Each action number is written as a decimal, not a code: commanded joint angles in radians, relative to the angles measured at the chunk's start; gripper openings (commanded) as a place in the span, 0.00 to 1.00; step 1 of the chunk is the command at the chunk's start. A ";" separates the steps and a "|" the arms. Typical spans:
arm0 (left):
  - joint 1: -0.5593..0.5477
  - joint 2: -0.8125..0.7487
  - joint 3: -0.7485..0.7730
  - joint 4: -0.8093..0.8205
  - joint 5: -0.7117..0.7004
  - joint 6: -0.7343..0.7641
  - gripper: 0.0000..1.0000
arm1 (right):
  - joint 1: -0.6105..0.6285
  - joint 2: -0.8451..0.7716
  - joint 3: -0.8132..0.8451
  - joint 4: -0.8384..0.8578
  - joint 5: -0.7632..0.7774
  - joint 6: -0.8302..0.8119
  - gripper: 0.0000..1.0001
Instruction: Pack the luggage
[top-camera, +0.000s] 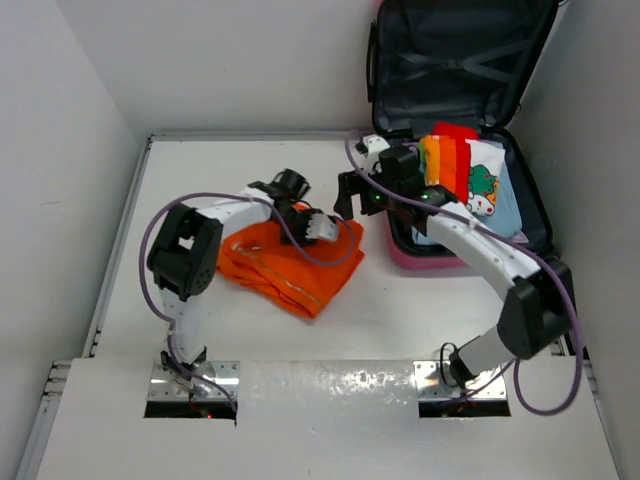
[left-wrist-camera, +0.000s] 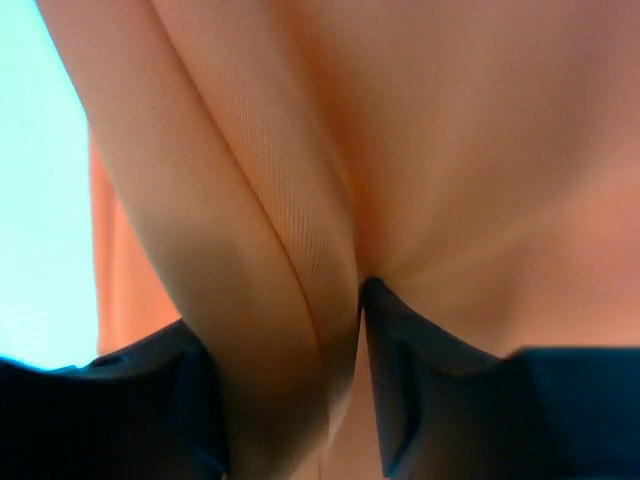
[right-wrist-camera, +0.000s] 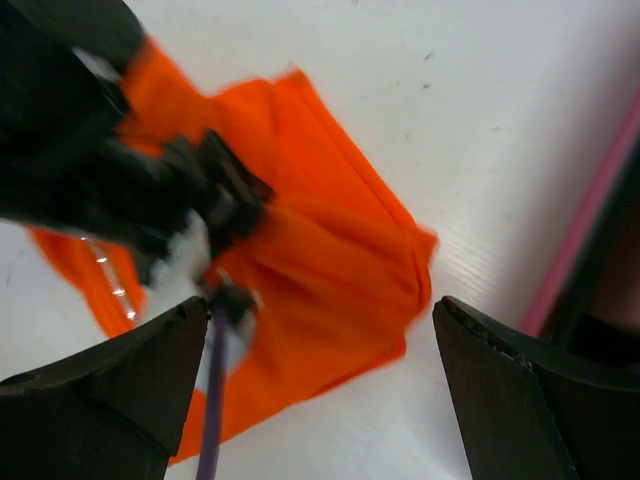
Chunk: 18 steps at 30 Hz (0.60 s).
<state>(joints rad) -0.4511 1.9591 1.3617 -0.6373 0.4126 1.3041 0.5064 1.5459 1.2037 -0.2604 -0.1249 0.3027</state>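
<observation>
The luggage (top-camera: 460, 60) stands open at the back right, its dark-lined lid upright and its pink rim (top-camera: 425, 262) towards me. Folded clothes lie in it: a rainbow-striped piece (top-camera: 450, 160) and a white cartoon-print piece (top-camera: 487, 190). An orange garment (top-camera: 290, 270) lies crumpled on the table. My left gripper (top-camera: 325, 228) is opening around a fold of its right edge; the left wrist view (left-wrist-camera: 292, 390) shows the orange cloth (left-wrist-camera: 400, 150) between the jaws. My right gripper (top-camera: 358, 200) hovers open and empty just right of it, above the garment (right-wrist-camera: 330, 260) in the right wrist view (right-wrist-camera: 320, 370).
White walls enclose the table on the left, back and right. The luggage's pink rim (right-wrist-camera: 585, 220) lies close to the right of my right gripper. The left arm (right-wrist-camera: 120, 180) crosses the right wrist view. Bare white table shows in front of the garment.
</observation>
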 joint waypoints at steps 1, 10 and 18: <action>-0.104 0.066 0.059 0.086 -0.098 0.242 0.61 | -0.009 -0.089 0.019 -0.048 0.091 -0.024 0.93; -0.019 -0.010 0.457 0.001 0.110 -0.158 1.00 | -0.055 -0.012 0.243 -0.224 0.122 -0.011 0.94; 0.130 -0.270 0.285 -0.019 0.088 -0.865 1.00 | -0.060 0.247 0.355 -0.186 -0.024 -0.005 0.67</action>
<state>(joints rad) -0.3946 1.8797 1.7298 -0.7364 0.4648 0.8986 0.4805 1.6398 1.5856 -0.2569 -0.2062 0.3656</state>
